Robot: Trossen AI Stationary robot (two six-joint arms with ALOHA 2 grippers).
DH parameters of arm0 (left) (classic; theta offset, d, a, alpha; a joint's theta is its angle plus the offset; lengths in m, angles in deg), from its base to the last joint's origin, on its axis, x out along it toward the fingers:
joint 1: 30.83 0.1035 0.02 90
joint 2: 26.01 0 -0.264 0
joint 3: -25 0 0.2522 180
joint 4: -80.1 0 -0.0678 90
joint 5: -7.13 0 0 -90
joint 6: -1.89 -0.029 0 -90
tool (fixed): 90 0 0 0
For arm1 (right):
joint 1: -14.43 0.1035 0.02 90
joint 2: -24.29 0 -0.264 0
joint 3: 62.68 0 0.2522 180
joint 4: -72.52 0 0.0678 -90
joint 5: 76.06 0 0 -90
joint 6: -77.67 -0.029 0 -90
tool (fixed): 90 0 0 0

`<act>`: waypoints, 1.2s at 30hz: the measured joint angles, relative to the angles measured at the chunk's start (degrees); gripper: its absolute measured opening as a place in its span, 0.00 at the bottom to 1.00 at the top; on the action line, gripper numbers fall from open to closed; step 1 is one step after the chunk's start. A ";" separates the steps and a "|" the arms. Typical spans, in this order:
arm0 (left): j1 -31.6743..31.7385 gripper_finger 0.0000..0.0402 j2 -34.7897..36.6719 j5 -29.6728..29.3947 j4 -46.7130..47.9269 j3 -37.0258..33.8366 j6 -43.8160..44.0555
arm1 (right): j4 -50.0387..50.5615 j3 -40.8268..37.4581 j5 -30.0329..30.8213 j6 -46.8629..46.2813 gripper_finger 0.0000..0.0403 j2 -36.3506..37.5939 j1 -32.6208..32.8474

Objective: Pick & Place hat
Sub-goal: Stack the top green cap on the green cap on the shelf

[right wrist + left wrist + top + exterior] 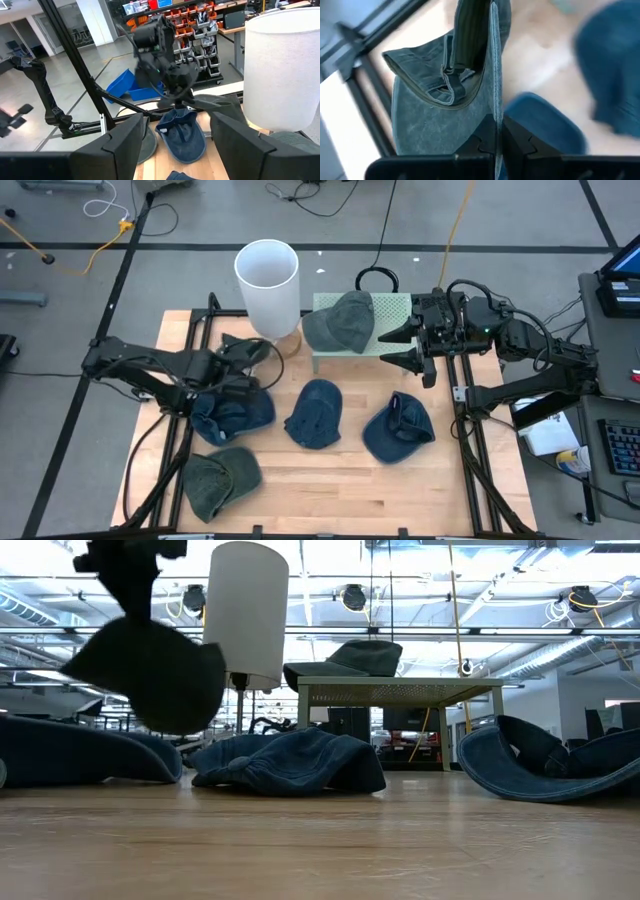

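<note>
My left gripper (236, 386) is shut on a grey-green hat (150, 670), which hangs under it above the table's left part; the right wrist view shows this hat (182, 135) too. A blue hat (540, 120) lies on the table beneath it. More hats lie on the table: a blue one (315, 412) in the middle, a blue one (398, 428) at the right, a dark green one (220, 480) near the front. A grey-green hat (340, 322) sits on a pale green stand (390, 310). My right gripper (405, 345) waits open, raised beside the stand. My left gripper pinches a thin edge of the grey-green hat (495, 102) between its two fingers (480, 142), coming from above and slanting down. The hat hangs below the fingers, its hollow side and back strap (452, 85) showing. It is lifted clear of the table.
A tall white cylinder (268, 280) stands at the far edge, left of the stand. Black frame rails (170, 440) run along both sides of the wooden table. Bare wood (350, 490) lies near the front edge.
</note>
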 joint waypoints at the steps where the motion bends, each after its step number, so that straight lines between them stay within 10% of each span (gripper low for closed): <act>1: -0.33 0.02 0.00 1.12 -0.01 1.30 -2.01 | 0.00 0.00 0.00 0.00 0.56 0.00 0.00; 18: -2.94 0.02 -0.02 30.07 -5.75 18.07 -21.88 | 0.00 0.00 -0.20 -4.96 0.56 0.00 0.00; 36: 4.18 0.02 1.94 55.32 -42.82 18.96 -13.08 | -0.69 0.02 -0.15 -16.18 0.56 1.57 4.36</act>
